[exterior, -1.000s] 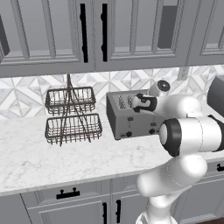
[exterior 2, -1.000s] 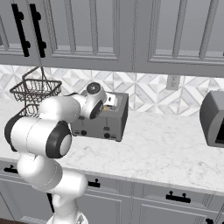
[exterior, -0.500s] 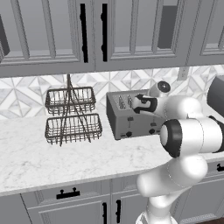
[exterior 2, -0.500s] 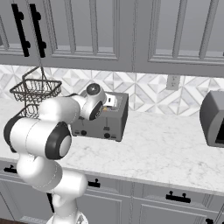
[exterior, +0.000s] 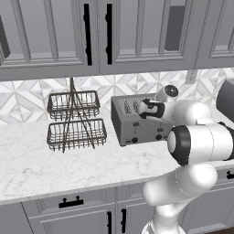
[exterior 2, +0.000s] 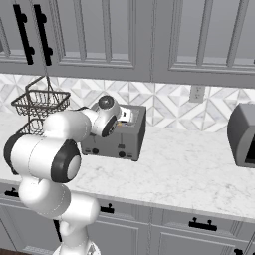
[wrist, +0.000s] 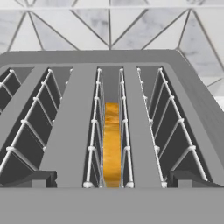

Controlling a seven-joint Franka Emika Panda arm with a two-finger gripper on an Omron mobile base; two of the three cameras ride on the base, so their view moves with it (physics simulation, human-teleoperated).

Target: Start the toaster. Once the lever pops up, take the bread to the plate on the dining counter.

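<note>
A glossy white robot arm (exterior: 201,146) built of rounded, bulbous segments, joined by dark black rings at the joints, with a small grey-capped disc on its wrist.

Looking down on toaster (wrist: 70,131) top: grey metal, long slots w/ wire guides running away from cam, tiled backsplash (wrist: 109,26) w/ grey-white triangle pattern behind it. Bread (wrist: 112,144) sits edge-on in the middle slot, golden-orange, between the two wire guides, top edge below the slot rim. Two dark fingertips (wrist: 37,178) show at bottom L & R, well apart, either side of the bread slot, not touching the bread.
</note>
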